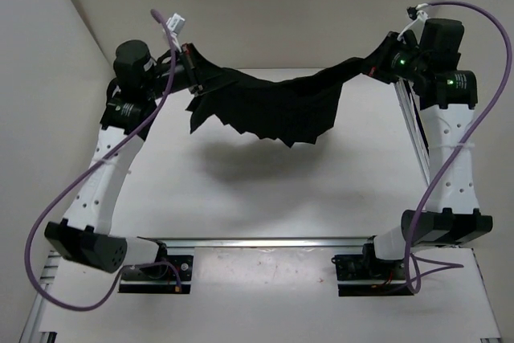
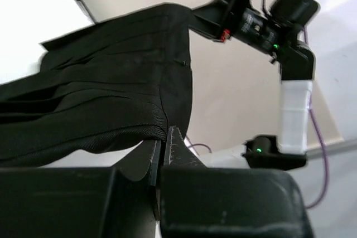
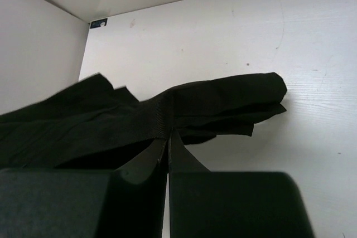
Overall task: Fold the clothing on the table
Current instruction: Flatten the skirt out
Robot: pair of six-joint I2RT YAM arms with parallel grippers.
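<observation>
Your left arm (image 1: 100, 173) and right arm (image 1: 451, 158) arch up from 6 o'clock. The left gripper (image 1: 197, 76) sits at 10, the right gripper (image 1: 376, 66) at 2 — both clamped on the clothing (image 1: 269, 106), slung between them above the table (image 1: 241, 198).

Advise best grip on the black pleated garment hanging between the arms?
Likely the top band edge at its two ends, each from its own outer side, as the left gripper and right gripper pinch the clothing now. The band looks thicker, and the pleats hang free below it.
</observation>
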